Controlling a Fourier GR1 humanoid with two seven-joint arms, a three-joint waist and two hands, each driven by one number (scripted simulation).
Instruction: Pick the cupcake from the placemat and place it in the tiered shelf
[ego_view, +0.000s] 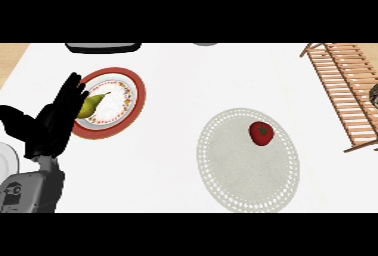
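White worktop (177, 165) filled most of the head view, with a strip of pale wood showing past its far left corner. Toward the near right of the worktop lay an oval grey placemat (247, 175) with a dotted border, its long axis running from far to near. On the far part of that placemat sat a small red rounded object (260, 133) with a dark spot on top. It looked more like a tomato or strawberry than a cupcake, standing slightly taller than wide, its narrower end aimed at the near edge, and nothing was touching it.

Along the right edge stood the wooden slatted tiered shelf (347, 90), its rails running from the far edge toward the near right, well apart from the placemat. A dark round item showed partly at its right side, too cut off to identify.

Toward the far left lay a red-rimmed plate (133, 90) with a patterned inner ring, carrying a green pear (90, 105) whose stem pointed to the far right.

The left robot hand (55, 122) rose at the left edge on its grey forearm, fingers straight and spread, overlapping the left rim of the plate in view, holding nothing. A white rounded shape showed at the left edge beside the forearm. The right robot hand was out of sight. Two dark objects sat cut off at the far edge.
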